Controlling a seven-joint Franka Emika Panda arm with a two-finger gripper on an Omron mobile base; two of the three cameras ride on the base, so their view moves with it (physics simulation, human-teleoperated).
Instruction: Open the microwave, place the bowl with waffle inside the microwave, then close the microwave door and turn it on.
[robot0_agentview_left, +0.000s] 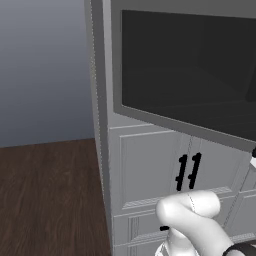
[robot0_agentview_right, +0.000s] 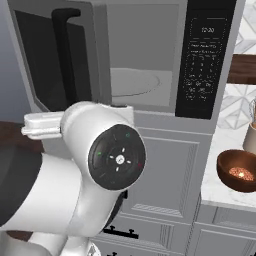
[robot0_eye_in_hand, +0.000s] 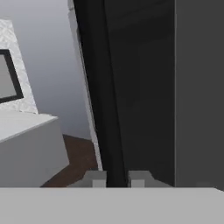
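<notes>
The microwave (robot0_agentview_right: 205, 60) is set into grey cabinets, and its inside with the round turntable (robot0_agentview_right: 137, 82) lies exposed. The microwave door (robot0_agentview_left: 185, 65) is swung out to the left, dark glass facing outward. Its long black bar handle (robot0_eye_in_hand: 105, 87) runs between the two fingertips of my gripper (robot0_eye_in_hand: 116, 179), which press against it from both sides. The bowl (robot0_agentview_right: 227, 175), brown and deep, sits on the counter to the right of the microwave with the waffle (robot0_agentview_right: 240, 173) in it, well away from the gripper.
Panelled cabinet doors with small black handles (robot0_agentview_left: 187, 172) stand below the microwave. Dark wooden floor (robot0_agentview_left: 50, 195) stretches to the left. The pale counter (robot0_agentview_right: 225, 140) at the right also carries a jar (robot0_agentview_right: 251, 125). My arm's white wrist (robot0_agentview_right: 105, 150) hides part of the lower door edge.
</notes>
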